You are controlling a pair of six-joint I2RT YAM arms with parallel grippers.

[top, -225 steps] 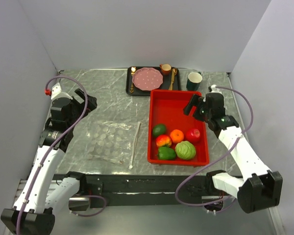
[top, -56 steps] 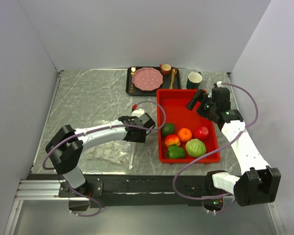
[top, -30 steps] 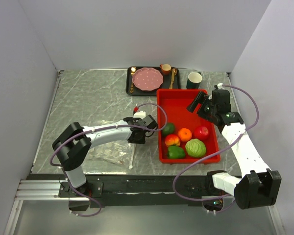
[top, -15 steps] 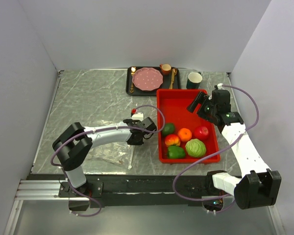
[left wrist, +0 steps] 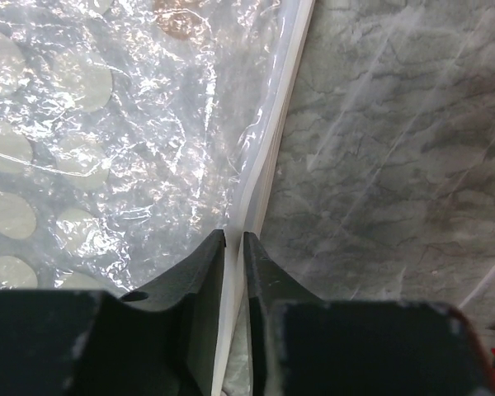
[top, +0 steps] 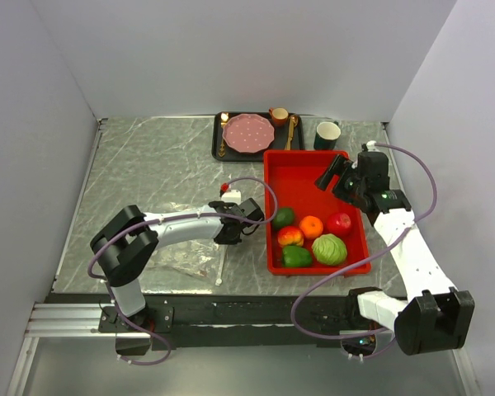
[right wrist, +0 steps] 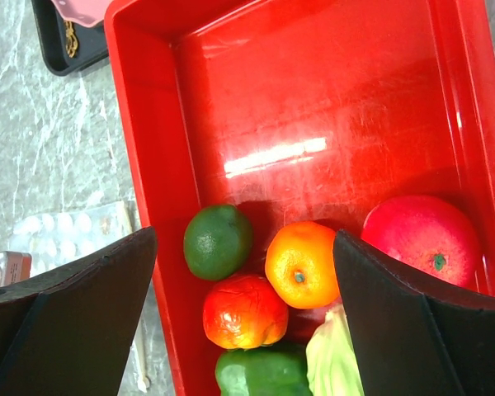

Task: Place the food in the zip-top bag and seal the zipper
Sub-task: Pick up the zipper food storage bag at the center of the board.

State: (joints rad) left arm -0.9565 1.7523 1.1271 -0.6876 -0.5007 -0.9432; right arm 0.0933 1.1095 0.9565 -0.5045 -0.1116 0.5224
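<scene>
The clear dotted zip-top bag (top: 186,256) (left wrist: 107,124) lies flat on the marble table. Its zipper (left wrist: 280,107) (top: 221,266) is the white strip along the right edge. My left gripper (top: 231,233) (left wrist: 235,235) is low over that edge, jaws nearly closed around the strip. The food sits in the red tray (top: 301,169): avocado (right wrist: 217,241), orange (right wrist: 301,264), apple (right wrist: 421,239), red-yellow fruit (right wrist: 245,312), pepper (right wrist: 264,371) and cabbage (top: 329,248). My right gripper (top: 334,175) (right wrist: 243,239) hovers open above the tray, holding nothing.
A black tray (top: 217,140) at the back holds a pink plate (top: 248,133), cutlery and a small brown cup (top: 279,115). A dark green cup (top: 327,134) stands behind the red tray. Walls close in on the left, back and right.
My left arm has come across from the left side to the bag's zipper edge, and its jaws have narrowed onto the strip in the last second. The right arm has barely moved.
</scene>
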